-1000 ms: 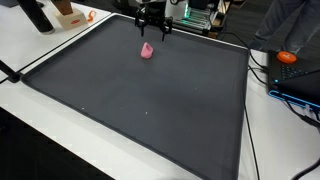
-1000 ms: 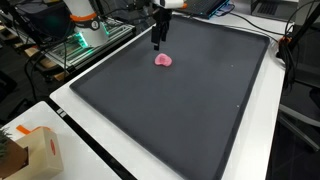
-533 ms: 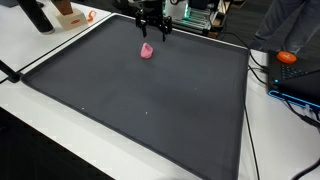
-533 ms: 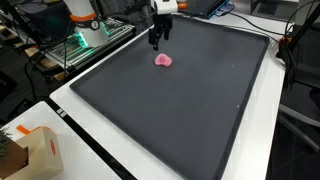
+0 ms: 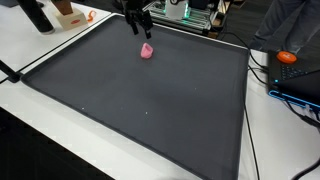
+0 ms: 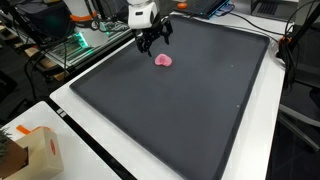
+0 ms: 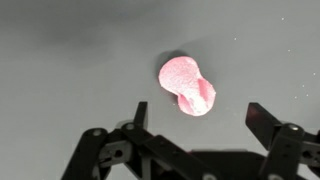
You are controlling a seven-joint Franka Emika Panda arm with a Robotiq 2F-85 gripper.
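Claw [image 6: 153, 43] now askew; pink lump [image 6: 162, 60] beneath

**A cluttered lab bench under soft indoor light**

A large black mat [image 5: 140, 100] with a thin raised border covers most of a white table [image 5: 45, 45]. In an exterior view, a small cardboard box [image 6: 38, 152] sits on the near white corner. Beyond the mat's far edge stands a metal rack [image 6: 82, 42], lit green from within. Along one side, black cables [image 5: 256, 66] trail past a round orange object [image 5: 288, 57]. Shadows are faint.
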